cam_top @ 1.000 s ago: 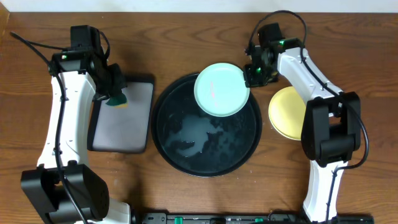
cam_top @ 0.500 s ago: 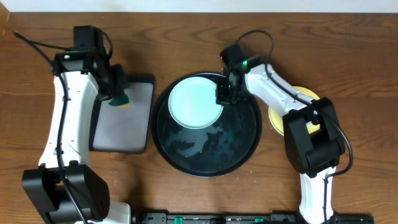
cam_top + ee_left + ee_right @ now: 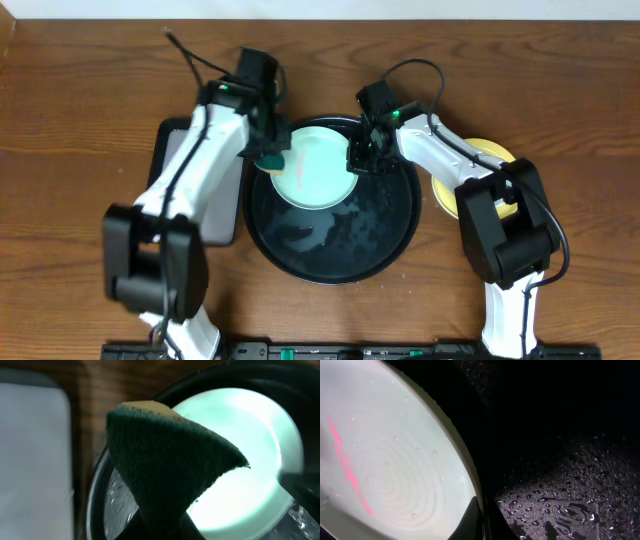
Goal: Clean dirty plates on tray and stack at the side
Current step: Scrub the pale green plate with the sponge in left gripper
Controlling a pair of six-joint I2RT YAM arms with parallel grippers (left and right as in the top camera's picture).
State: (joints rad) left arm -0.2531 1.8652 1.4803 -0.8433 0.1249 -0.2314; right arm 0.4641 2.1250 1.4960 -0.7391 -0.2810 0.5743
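Observation:
A pale mint-green plate (image 3: 318, 167) with a red smear lies on the far half of the round black tray (image 3: 340, 250), which is wet. My right gripper (image 3: 357, 160) is shut on the plate's right rim; in the right wrist view the fingers (image 3: 481, 521) pinch the rim of the plate (image 3: 385, 460). My left gripper (image 3: 270, 152) is shut on a green and yellow sponge (image 3: 275, 160) at the plate's left edge. The left wrist view shows the sponge (image 3: 165, 465) over the plate (image 3: 250, 445). A pale yellow plate (image 3: 470, 165) lies on the wood right of the tray.
A rectangular black tray (image 3: 195, 185) with a grey inside lies left of the round tray, partly under my left arm. Brown wood tabletop (image 3: 80, 100) surrounds everything. Water drops cover the round tray (image 3: 570, 475).
My left arm has swung right from the rectangular tray, bringing the sponge to the mint plate's left edge. My right gripper has shifted the plate a little left on the round tray and now holds it still.

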